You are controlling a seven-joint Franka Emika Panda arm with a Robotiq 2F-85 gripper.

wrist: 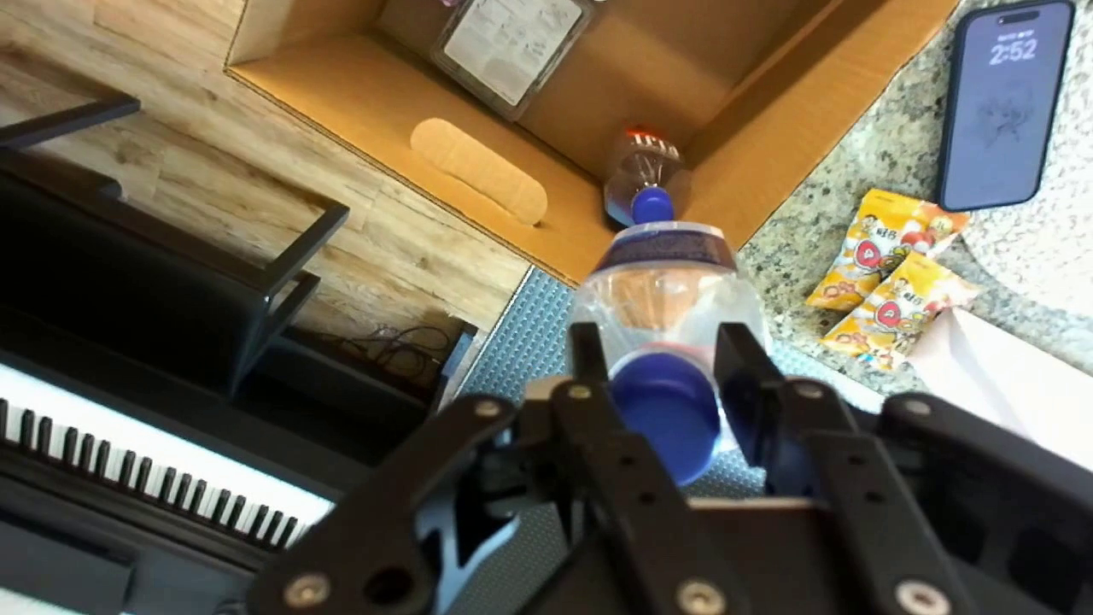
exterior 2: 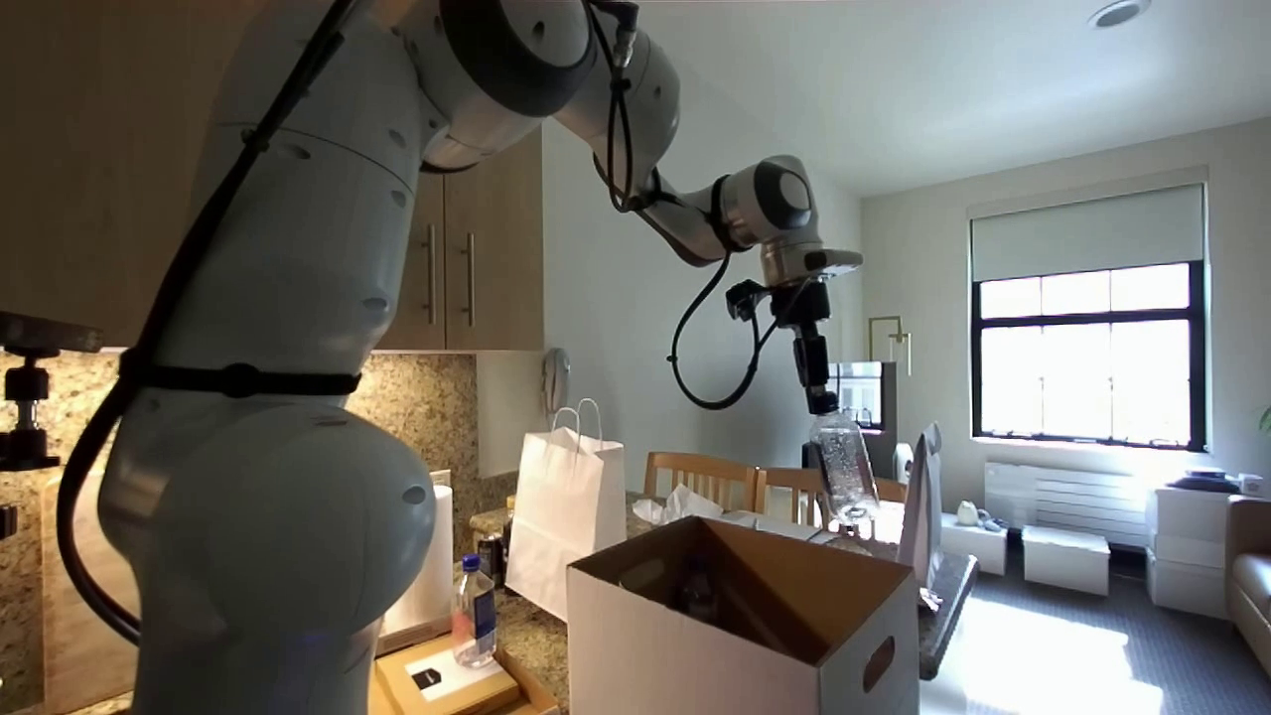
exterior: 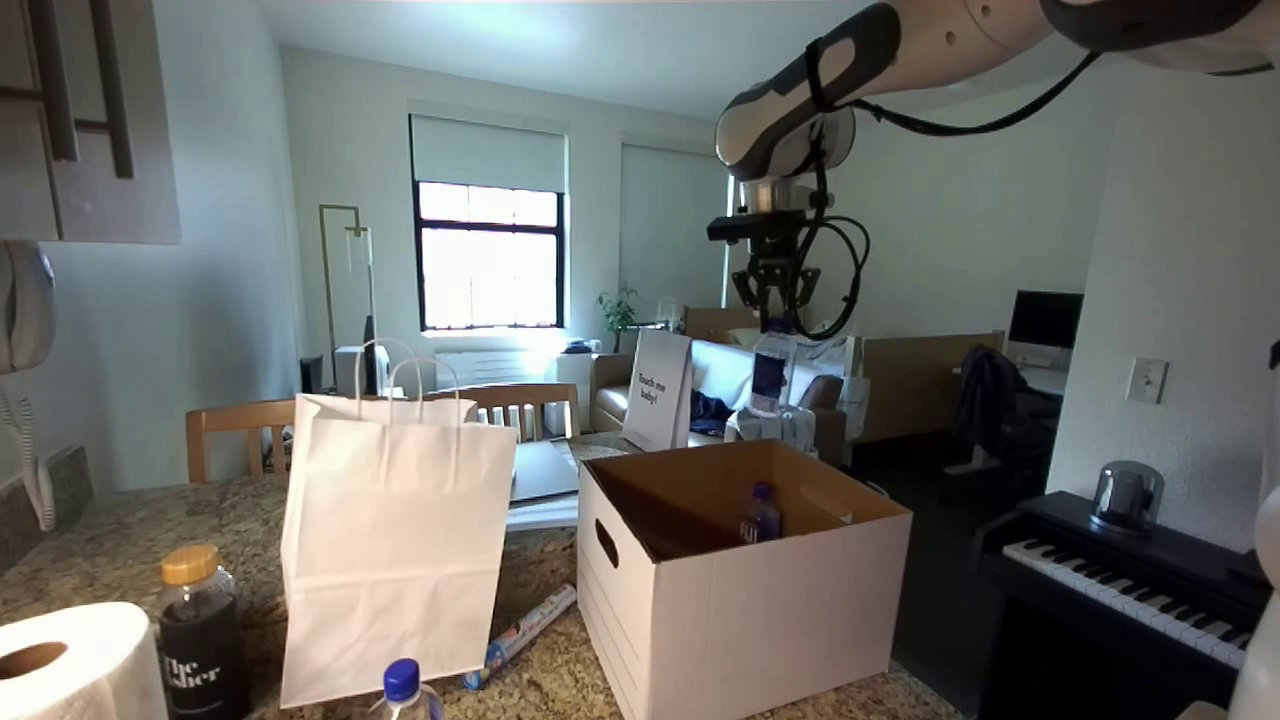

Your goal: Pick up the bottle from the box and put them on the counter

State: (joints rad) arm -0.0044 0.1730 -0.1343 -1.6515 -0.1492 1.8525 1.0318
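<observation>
This is a home, with kitchen cabinets [exterior 2: 501, 238], a speckled counter [exterior: 110, 530], a sofa [exterior: 724, 364] and a piano [exterior: 1110, 592].

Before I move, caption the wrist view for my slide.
Black two-finger gripper holding a clear plastic blue-capped bottle; second bottle inside the brown-lined cardboard box.

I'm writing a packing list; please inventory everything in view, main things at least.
held bottle, boxed bottle, third bottle: 3, clear, blue-capped, in gripper, in box, near paper roll
box: 1, white, brown inside, on counter
paper bag: 1, white, beside box
paper roll: 1, white, near jar
jar: 1, dark, amber-lidded, on counter
tube: 1, multicoloured, beside box
phone: 1, dark, outside box
snack packets: 2, yellow, near phone
sign: 1, white, past box
piano: 1, black, off counter
arm: 1, white and black, overhead
gripper: 1, black, shut on held bottle
</observation>
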